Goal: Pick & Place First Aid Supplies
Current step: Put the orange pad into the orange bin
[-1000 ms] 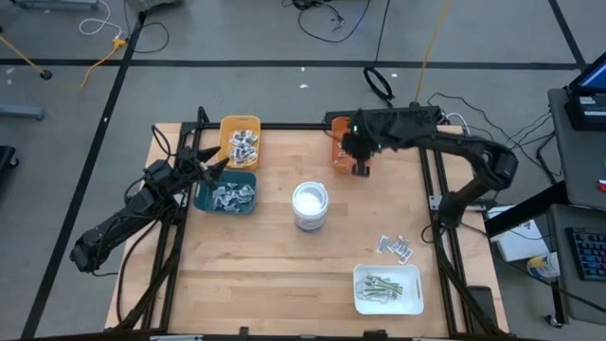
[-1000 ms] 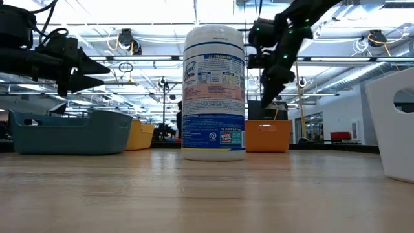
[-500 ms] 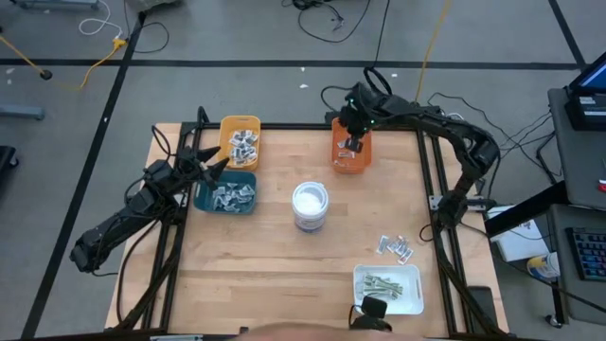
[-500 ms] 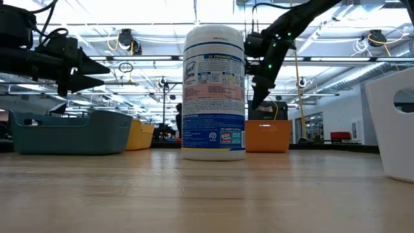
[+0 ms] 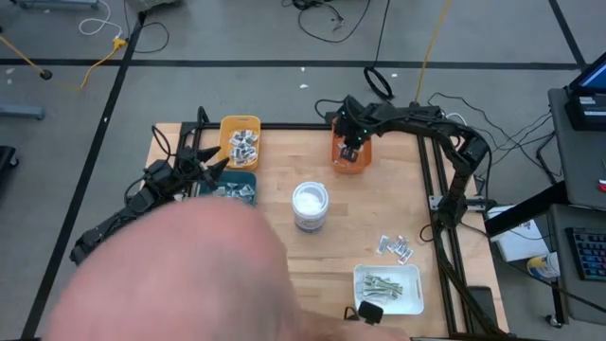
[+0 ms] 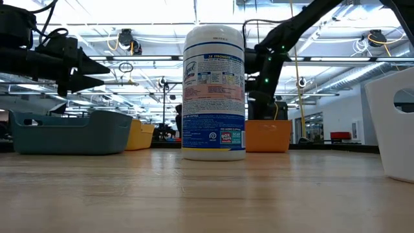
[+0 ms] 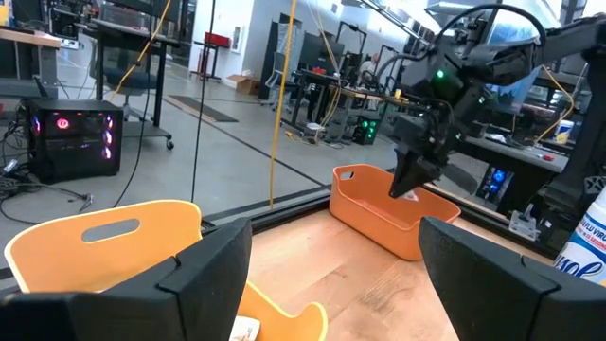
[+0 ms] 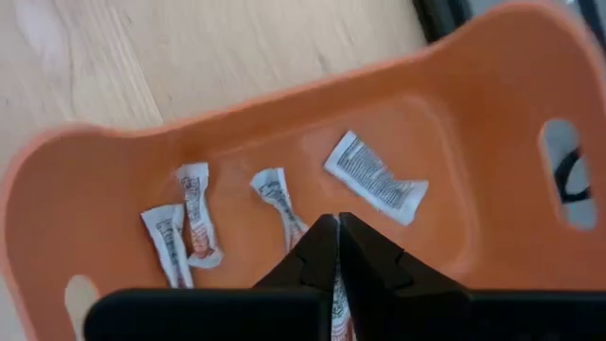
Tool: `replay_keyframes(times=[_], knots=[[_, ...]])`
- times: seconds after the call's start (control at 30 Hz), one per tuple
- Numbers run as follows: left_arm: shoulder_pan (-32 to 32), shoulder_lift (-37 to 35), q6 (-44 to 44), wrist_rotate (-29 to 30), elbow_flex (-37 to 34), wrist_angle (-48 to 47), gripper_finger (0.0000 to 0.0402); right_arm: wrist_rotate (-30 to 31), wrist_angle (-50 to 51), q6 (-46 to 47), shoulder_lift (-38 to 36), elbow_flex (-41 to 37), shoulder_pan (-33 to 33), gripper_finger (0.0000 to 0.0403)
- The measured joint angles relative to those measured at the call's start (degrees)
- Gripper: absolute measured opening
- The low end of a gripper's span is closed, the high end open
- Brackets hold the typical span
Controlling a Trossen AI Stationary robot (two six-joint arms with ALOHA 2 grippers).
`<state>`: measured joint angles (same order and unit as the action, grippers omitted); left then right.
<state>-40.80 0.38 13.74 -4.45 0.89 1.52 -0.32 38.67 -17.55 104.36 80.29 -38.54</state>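
— Four sachets (image 8: 371, 176) lie in the orange bin (image 8: 473, 218), right under the right gripper (image 8: 336, 248)?
— Yes; its fingers are pressed together, pinching a sachet between their tips.

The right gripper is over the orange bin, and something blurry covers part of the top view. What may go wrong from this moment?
1. A large blurred shape hides the table's near-left part in the high view, so moves there cannot be checked.
2. The right gripper is shut over the sachets in the orange bin; whether it holds one is unclear, so a release might drop nothing.
3. The wipes canister stands mid-table; an arm crossing toward the loose packets might knock it.
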Motion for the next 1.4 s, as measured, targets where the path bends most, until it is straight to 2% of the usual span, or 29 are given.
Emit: replay_keyframes(times=[0.1,0.2,0.27,0.43,0.57,0.67,0.87,1.03,1.23,1.4], knots=[[0.0,0.0,0.0,0.0,0.0,0.0,0.0305,-0.3,-0.9,2.1,0.0,-0.8,0.0,0.0019],[0.0,0.0,0.0,0.0,0.0,0.0,0.0306,-3.9,-1.4,2.5,0.0,-0.8,-0.1,0.0043],[0.0,0.0,0.0,0.0,0.0,0.0,0.0306,-5.9,-1.7,3.2,0.0,-0.8,-0.4,0.0071],[0.0,0.0,0.0,0.0,0.0,0.0,0.0306,-4.1,-2.1,5.0,0.0,-0.8,-0.6,0.0154],[0.0,0.0,0.0,0.0,0.0,0.0,0.0306,-4.1,-3.6,7.8,-0.1,-0.8,-0.7,0.0196],[0.0,0.0,0.0,0.0,0.0,0.0,0.0306,-2.3,-3.2,17.2,-1.6,-0.7,-0.7,0.0210],[0.0,0.0,0.0,0.0,0.0,0.0,0.0306,9.0,1.8,39.9,-5.1,-0.5,0.1,0.0207],[0.0,0.0,0.0,0.0,0.0,0.0,0.0306,15.4,9.0,59.2,-7.3,-0.5,1.7,0.0207],[0.0,0.0,0.0,0.0,0.0,0.0,0.0306,17.0,20.8,78.9,-9.5,-1.9,3.8,0.0208],[0.0,0.0,0.0,0.0,0.0,0.0,0.0305,16.5,21.5,90.2,-13.8,-7.6,12.2,0.0208]])
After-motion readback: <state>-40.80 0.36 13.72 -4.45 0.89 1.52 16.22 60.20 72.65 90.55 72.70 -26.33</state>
